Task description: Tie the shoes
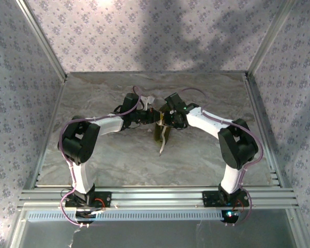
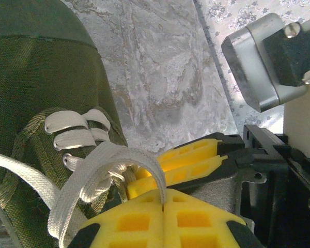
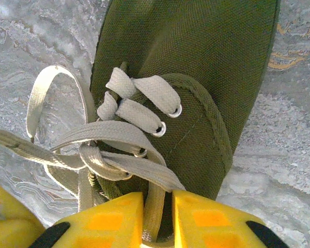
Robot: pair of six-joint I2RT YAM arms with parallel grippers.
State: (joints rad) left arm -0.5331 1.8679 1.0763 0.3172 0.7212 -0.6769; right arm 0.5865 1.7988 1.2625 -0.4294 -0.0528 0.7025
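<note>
At mid-table: shoe [image 1: 161,136] | left-wrist view: left jaws clamp lace loop [image 2: 144,163] | right-wrist view: right jaws closing on lace strand [image 3: 154,206]

Lab enclosure: aluminium frame [image 1: 160,196], wallpapered walls [image 1: 144,31]

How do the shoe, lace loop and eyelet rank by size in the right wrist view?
Largest: shoe
Next: lace loop
Smallest: eyelet
All three sit at similar depth, so the order looks safe.
</note>
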